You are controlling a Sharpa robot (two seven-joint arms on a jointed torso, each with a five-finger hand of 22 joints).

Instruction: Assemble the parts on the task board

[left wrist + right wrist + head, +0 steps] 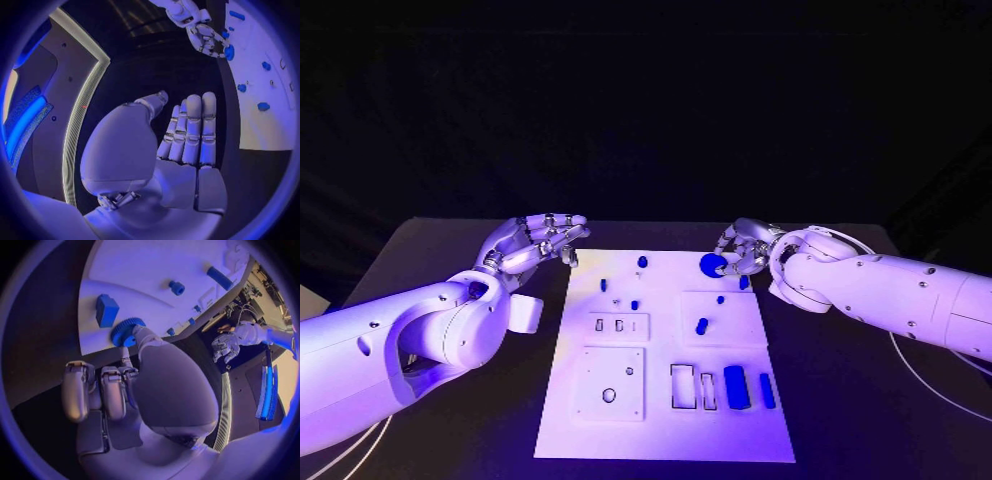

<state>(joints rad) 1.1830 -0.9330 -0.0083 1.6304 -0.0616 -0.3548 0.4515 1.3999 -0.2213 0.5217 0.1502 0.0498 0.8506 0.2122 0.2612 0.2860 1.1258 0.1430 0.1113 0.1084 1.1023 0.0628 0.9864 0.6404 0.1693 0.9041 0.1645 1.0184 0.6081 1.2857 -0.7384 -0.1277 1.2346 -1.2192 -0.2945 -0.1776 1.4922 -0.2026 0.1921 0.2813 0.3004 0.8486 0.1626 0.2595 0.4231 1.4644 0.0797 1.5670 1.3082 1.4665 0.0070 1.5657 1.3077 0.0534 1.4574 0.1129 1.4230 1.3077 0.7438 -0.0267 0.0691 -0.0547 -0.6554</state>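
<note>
Near edge of board: at the bottom of the head view I see the task board (664, 440) with a row of upright slots, two blue bars (736, 387) standing in or beside them; I cannot tell from here whether they are fully seated.
Board, middle: small blue parts (702, 325) lie scattered across the centre and upper part of the plate, well apart from one another; I judge these as not yet assembled.
Blue gear: a round toothed part (714, 265) sits at the upper right edge of the board, touching my right hand's fingertips.
Right hand: my right hand (750, 250) is at upper right of centre in the head view; in the right wrist view the thumb and a finger (142, 334) pinch the gear (125, 331) just at the board's edge, other fingers curled below.
Left hand: my left hand (535, 240) hovers at the upper left corner of the board, fingers straight and close together, holding nothing; the left wrist view shows its flat open palm (187, 145).
Progress: early to middle, I judge; most loose pieces are left to place.
Next: the gear needs carrying to its post, which I cannot pick out.
</note>
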